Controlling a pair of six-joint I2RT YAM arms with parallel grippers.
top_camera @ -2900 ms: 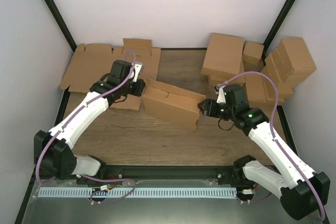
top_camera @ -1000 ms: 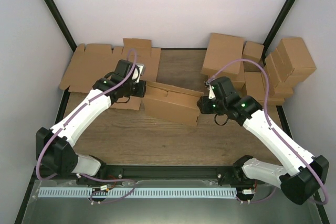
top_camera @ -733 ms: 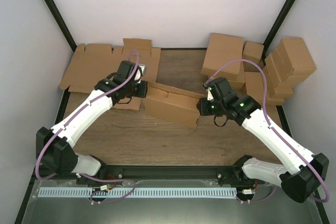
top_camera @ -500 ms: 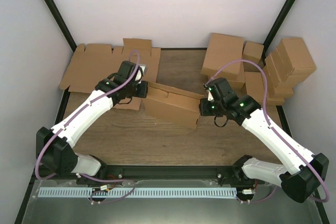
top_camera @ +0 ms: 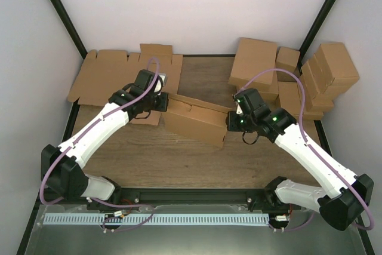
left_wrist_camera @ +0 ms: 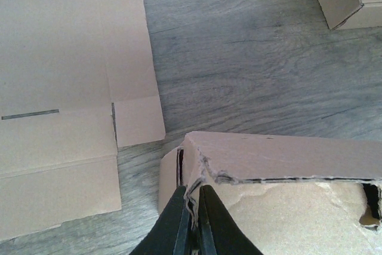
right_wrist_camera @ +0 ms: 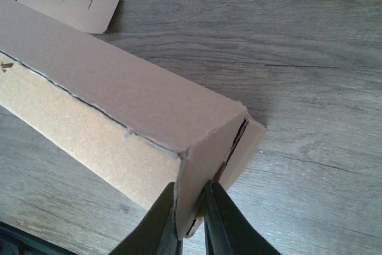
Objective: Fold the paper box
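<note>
The paper box (top_camera: 196, 117) is a plain brown cardboard box, partly folded, lying slantwise in the middle of the table between both arms. My left gripper (top_camera: 163, 102) is shut on the thin flap edge at the box's left end (left_wrist_camera: 192, 204). At the box's right end my right gripper (top_camera: 228, 121) is shut on the end flap, its fingers (right_wrist_camera: 164, 219) pinching the cardboard (right_wrist_camera: 197, 189) on both sides. The box's top panel (right_wrist_camera: 119, 94) and rough inner face (left_wrist_camera: 286, 219) show in the wrist views.
Flat brown blanks (top_camera: 101, 79) lie stacked at the back left, partly under the left arm. A pile of closed brown boxes (top_camera: 298, 79) stands at the back right. Bare wooden table (top_camera: 197, 159) lies in front of the box.
My right gripper has closed on the box's right end flap and shifted slightly. The left gripper has closed on the left end.
</note>
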